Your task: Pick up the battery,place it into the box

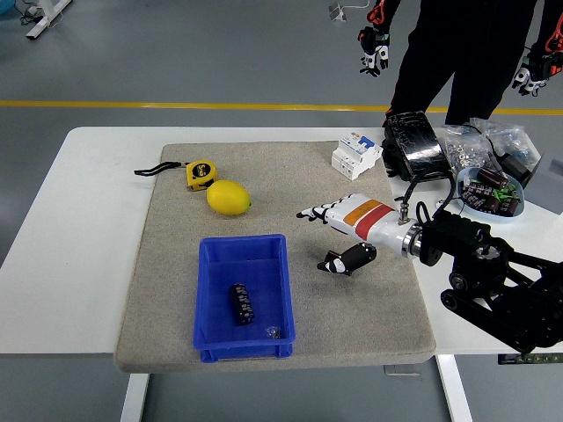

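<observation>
A dark cylindrical battery [242,301] lies inside the blue box [211,303] on the grey mat, near the box's middle. My right hand [315,239], white with an orange and red band, hovers over the mat to the right of the box. It is open, its fingers [310,214] stretched toward the left and its black thumb [341,260] hanging low, with nothing in it. The hand is clear of the box. The left arm does not show.
A lemon [229,197] and a yellow tape measure [201,174] lie behind the box. At the back right are a white breaker [356,155], a black device [413,145], plastic bags and a bowl of parts [489,192]. A person [457,53] stands beyond the table.
</observation>
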`<state>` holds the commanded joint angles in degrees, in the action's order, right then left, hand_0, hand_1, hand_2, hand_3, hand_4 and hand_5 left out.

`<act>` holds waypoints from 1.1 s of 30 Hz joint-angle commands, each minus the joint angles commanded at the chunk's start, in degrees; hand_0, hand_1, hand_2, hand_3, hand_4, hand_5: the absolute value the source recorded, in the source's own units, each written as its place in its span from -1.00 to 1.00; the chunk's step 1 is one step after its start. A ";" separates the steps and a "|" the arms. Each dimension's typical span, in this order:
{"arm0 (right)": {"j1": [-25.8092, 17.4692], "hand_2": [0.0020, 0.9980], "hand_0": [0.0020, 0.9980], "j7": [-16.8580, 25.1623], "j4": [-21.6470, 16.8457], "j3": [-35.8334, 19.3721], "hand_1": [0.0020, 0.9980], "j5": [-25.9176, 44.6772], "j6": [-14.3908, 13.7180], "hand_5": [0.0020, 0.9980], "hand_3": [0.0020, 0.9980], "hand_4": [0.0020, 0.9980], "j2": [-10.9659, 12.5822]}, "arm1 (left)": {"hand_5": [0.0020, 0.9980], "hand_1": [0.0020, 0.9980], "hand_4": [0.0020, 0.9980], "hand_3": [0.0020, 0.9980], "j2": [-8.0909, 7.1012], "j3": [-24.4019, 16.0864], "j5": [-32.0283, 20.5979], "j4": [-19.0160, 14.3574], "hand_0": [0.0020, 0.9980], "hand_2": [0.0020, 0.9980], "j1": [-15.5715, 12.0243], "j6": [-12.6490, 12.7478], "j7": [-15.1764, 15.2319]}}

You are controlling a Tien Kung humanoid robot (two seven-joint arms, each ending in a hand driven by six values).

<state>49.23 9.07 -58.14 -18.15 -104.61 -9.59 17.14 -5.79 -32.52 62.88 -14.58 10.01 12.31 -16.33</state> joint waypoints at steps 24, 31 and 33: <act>-3.32 0.39 0.01 0.50 9.02 1.92 0.13 3.99 -5.18 -0.23 0.20 0.59 -2.51 | 0.19 0.19 0.27 0.17 0.41 -0.08 0.48 -0.18 0.16 0.28 0.11 -0.21 -0.06; -3.48 0.11 -0.15 0.32 10.25 2.87 -0.03 4.29 -5.86 -0.27 -0.05 0.50 -3.31 | 0.18 0.20 0.26 0.17 0.45 0.04 0.36 -0.22 0.16 0.28 0.19 -0.19 -0.08; -3.52 0.11 -0.15 0.27 10.52 3.05 -0.03 4.36 -5.98 -0.27 -0.05 0.50 -3.44 | 0.18 0.20 0.26 0.17 0.47 0.10 0.28 -0.23 0.16 0.28 0.22 -0.17 -0.07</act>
<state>45.71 9.34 -47.62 -15.10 -100.24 -15.57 13.69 -5.33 -32.42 63.15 -14.81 10.22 12.14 -16.39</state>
